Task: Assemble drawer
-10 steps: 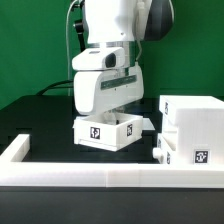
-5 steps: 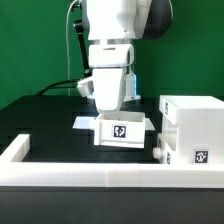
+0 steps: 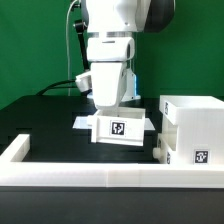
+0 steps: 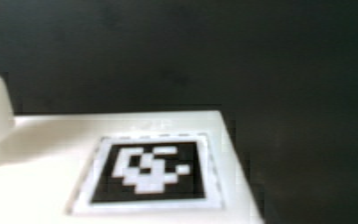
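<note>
Gripper [image 3: 113, 112]: frame centre, over the small tray [image 3: 121, 130]; fingers hidden, grip cannot be told.
Small tray: centre, tag facing camera.
Housing [image 3: 195, 128]: right edge, beside tray.

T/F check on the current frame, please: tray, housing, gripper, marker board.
1. The small tray sits under the gripper, apart from the housing. True.
2. The tray is already slid inside the housing. False: it is outside, toward the exterior view's left of the housing.
3. The tray's front face shows a black-and-white tag. True.
4. The housing lies toppled on the low white rim. False: it stands on the black table behind the rim.
</note>
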Tool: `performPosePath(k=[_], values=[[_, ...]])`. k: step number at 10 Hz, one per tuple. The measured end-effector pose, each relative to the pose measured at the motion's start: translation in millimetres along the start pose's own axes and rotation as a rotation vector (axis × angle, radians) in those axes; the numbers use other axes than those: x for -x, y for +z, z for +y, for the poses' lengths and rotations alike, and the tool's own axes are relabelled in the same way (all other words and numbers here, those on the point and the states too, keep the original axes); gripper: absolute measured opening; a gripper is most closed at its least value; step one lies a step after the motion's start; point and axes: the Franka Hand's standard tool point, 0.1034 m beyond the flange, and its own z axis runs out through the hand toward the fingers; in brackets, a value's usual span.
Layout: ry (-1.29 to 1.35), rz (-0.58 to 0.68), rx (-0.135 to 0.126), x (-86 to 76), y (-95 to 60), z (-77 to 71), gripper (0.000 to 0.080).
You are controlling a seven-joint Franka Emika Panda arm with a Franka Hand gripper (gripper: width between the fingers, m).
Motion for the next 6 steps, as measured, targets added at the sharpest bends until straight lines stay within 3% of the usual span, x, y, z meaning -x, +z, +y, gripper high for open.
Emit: performPosePath(k=[3, 5, 6], values=[[-0.038, 0.002, -0.006, 2.2, 5.1, -1.5, 0.0042], [-0.056, 0.001, -0.034, -9.2, -0.2, 10.5, 0.0042], [-0.053, 0.003, -0.029, -14.9, -3.1, 18.2, 0.0042]])
